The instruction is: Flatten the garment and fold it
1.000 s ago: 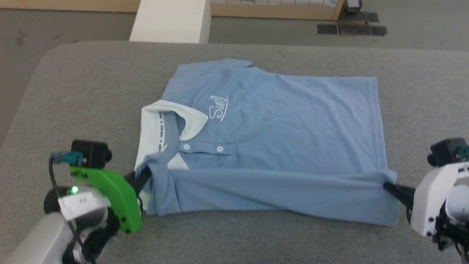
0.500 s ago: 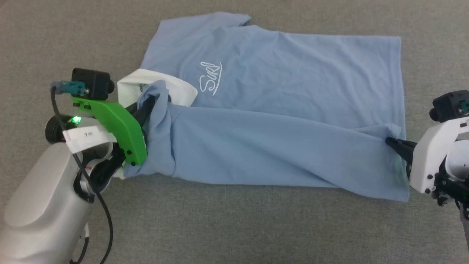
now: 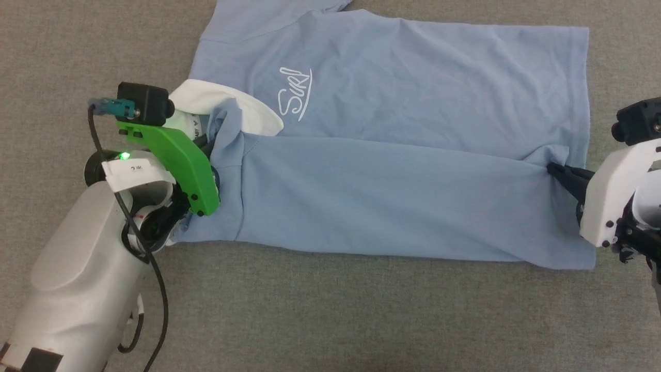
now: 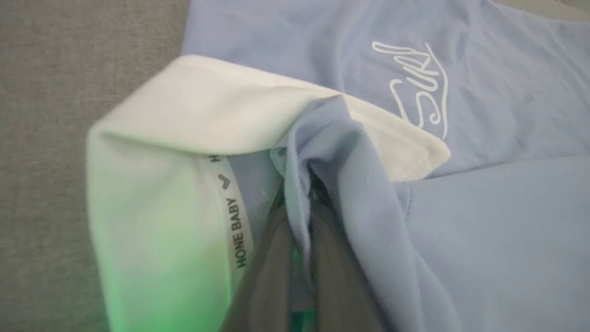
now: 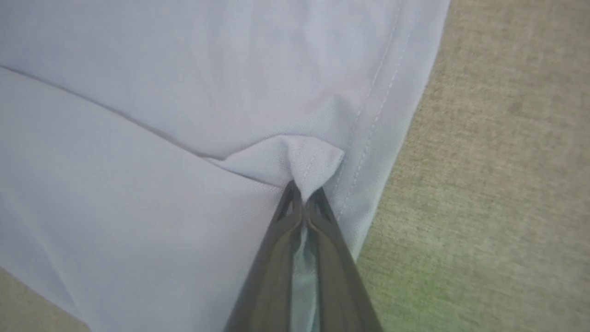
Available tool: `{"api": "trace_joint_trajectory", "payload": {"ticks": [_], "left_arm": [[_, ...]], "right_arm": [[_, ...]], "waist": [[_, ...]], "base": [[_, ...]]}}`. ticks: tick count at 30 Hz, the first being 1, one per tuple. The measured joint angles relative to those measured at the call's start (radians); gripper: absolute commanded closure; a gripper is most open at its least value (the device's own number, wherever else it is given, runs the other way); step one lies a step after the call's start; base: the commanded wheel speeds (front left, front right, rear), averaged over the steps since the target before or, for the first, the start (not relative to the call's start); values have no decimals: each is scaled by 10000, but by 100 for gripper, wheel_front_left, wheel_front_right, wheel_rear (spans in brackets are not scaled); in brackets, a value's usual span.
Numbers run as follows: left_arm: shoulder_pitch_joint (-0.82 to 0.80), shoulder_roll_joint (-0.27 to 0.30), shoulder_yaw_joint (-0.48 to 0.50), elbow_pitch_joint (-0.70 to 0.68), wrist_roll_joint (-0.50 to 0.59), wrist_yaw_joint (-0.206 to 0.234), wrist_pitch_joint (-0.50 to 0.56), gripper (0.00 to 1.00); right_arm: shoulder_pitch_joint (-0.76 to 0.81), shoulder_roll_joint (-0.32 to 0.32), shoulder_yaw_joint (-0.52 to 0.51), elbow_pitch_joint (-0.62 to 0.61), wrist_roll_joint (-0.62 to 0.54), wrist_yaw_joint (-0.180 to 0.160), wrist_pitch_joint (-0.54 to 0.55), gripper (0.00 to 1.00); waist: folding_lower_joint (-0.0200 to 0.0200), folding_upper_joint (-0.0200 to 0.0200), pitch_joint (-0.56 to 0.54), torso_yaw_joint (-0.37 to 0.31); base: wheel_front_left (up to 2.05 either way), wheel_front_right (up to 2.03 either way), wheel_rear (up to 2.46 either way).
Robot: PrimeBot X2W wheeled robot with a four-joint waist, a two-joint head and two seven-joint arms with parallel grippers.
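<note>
Across the middle of the head view, the light blue short-sleeved polo shirt lies sideways on the grey fabric-covered surface, with the white collar toward the left of the frame and the hem at the right edge. The lower long edge is flipped up over the body, so that flap covers the lower half and stops just under the white cursive chest logo. At middle left, the left gripper (the green-cased one) has its dark fingers pressed together on a bunch of blue fabric right by the collar. At middle right, the right gripper is pinching a little peak of the hem corner, tips squeezed tight on it.
</note>
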State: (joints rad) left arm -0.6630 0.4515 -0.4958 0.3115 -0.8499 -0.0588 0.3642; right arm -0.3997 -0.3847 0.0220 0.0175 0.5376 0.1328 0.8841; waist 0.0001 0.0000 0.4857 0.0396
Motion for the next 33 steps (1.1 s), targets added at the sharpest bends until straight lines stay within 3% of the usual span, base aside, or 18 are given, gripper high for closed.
{"api": "trace_joint_trajectory", "payload": {"ticks": [1, 2, 3, 10, 15, 18, 23, 27, 33], "left_arm": [[-13, -23, -10, 44, -13, -19, 2, 0], [-39, -46, -13, 86, -23, -19, 13, 0], [-48, -75, -29, 150, -48, -17, 104, 0], [42, -17, -102, 199, -144, 151, 571, 0], [320, 263, 209, -295, -153, 474, 263, 0], [756, 458, 594, -709, -117, 731, -546, 0], [1889, 746, 1049, -1494, 727, 1147, -2961, 0], [3140, 562, 1174, -1854, 1266, 1549, -4738, 0], [4612, 111, 1212, -1875, 1592, 1937, -5977, 0]], "right_arm": [[-9, -6, 2, 40, 0, 0, -2, 100], [-13, 8, -4, 88, 0, 0, -19, 76], [-12, 10, 4, 157, 6, 0, -27, 0], [207, 265, -215, 382, 109, -4, -393, 0], [666, 518, -757, 209, 165, -6, -1175, 0], [1036, 700, -999, -44, 138, -6, -1900, 0], [1953, 932, -1310, -433, -221, -6, -3586, 0], [2906, 1078, -1553, -593, -614, -6, -4899, 0], [4009, 1350, -1753, -570, -1049, -6, -6401, 0]], "waist": [[0, 0, -32, 6], [0, 0, -83, 13], [0, 0, -148, 19], [1, 0, -857, 47], [0, 0, -1629, 55], [0, 0, -2148, 47], [-1, 0, -2987, 4], [-1, 0, -3547, -13], [-1, 0, -4119, 12]], "base": [[0, 0, 0], [0, 0, 0], [0, 0, 0], [0, 0, 0], [0, 0, 0], [0, 0, 0], [0, 0, 0], [0, 0, 0], [0, 0, 0]]}}
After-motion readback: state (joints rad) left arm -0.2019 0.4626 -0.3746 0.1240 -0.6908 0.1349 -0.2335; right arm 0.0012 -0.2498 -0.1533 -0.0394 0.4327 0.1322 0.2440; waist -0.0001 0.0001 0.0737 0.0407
